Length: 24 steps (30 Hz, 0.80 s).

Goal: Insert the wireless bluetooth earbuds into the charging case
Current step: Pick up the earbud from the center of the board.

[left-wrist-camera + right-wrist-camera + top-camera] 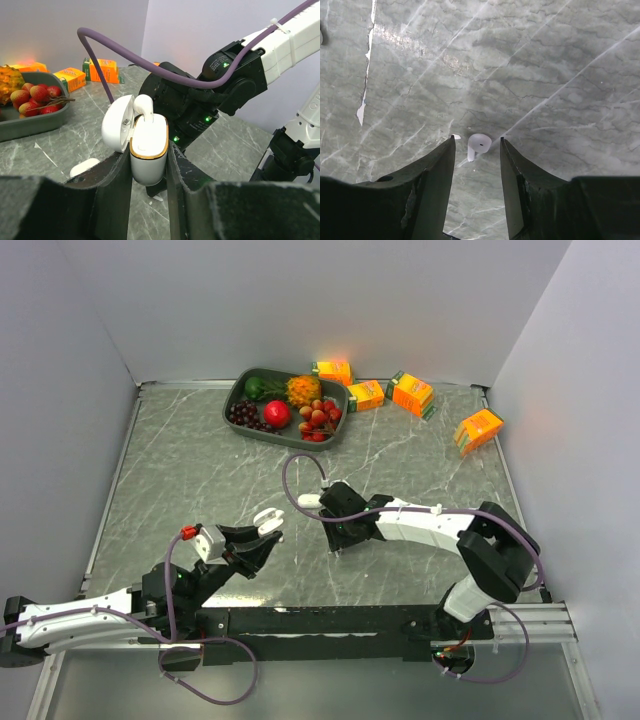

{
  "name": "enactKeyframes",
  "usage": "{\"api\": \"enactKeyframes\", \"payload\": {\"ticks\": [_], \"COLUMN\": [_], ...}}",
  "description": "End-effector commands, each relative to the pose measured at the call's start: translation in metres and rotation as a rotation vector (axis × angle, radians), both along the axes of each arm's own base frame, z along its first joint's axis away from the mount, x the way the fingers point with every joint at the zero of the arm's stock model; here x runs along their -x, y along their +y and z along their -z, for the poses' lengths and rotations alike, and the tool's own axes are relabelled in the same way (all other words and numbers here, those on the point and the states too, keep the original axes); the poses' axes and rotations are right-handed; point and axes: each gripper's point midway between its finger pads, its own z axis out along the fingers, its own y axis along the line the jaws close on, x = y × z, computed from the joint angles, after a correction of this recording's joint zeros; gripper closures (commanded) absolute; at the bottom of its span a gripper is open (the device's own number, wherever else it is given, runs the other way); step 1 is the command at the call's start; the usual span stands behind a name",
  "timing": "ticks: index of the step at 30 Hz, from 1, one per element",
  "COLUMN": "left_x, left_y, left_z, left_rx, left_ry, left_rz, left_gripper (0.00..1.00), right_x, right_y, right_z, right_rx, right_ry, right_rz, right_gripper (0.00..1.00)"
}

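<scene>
The white, gold-rimmed charging case (148, 150), lid hinged open with one white earbud (144, 106) standing in its slot, sits clamped upright in the left hand (148, 157), while the right hand (477, 139) hangs over the bench (545, 75), fingers parted around, not touching, a second earbud (479, 145), short-stemmed and white, lying flat.

place: robot lab cell | evid: plain walls (300, 300) — rail-mtd arms (430, 523)
</scene>
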Motion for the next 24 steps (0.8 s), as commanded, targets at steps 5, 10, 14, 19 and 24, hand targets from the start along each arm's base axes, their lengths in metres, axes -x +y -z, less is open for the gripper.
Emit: {"api": "enactKeyframes", "payload": {"ticks": [5, 10, 14, 19, 24], "left_x": [-0.001, -0.001, 0.000, 0.000, -0.001], "left_y": [0.001, 0.001, 0.002, 0.002, 0.002], "left_z": [-0.008, -0.007, -0.006, -0.007, -0.008], "left_rx": [0.040, 0.039, 0.044, 0.045, 0.044], "left_ry": [0.001, 0.006, 0.008, 0.009, 0.007], "left_rz": [-0.005, -0.006, -0.005, -0.003, -0.007], "left_gripper": [0.99, 0.99, 0.99, 0.99, 0.99], "right_x": [-0.004, -0.003, -0.004, -0.004, -0.006], "right_y": [0.007, 0.008, 0.006, 0.007, 0.005], "right_z": [0.006, 0.009, 0.009, 0.002, -0.017], "right_rx": [-0.009, -0.005, -0.004, -0.018, -0.055], "right_ry": [0.008, 0.020, 0.017, 0.000, -0.038], "right_rz": [-0.008, -0.011, -0.008, -0.004, 0.012], "right_gripper": [0.53, 0.55, 0.60, 0.71, 0.79]}}
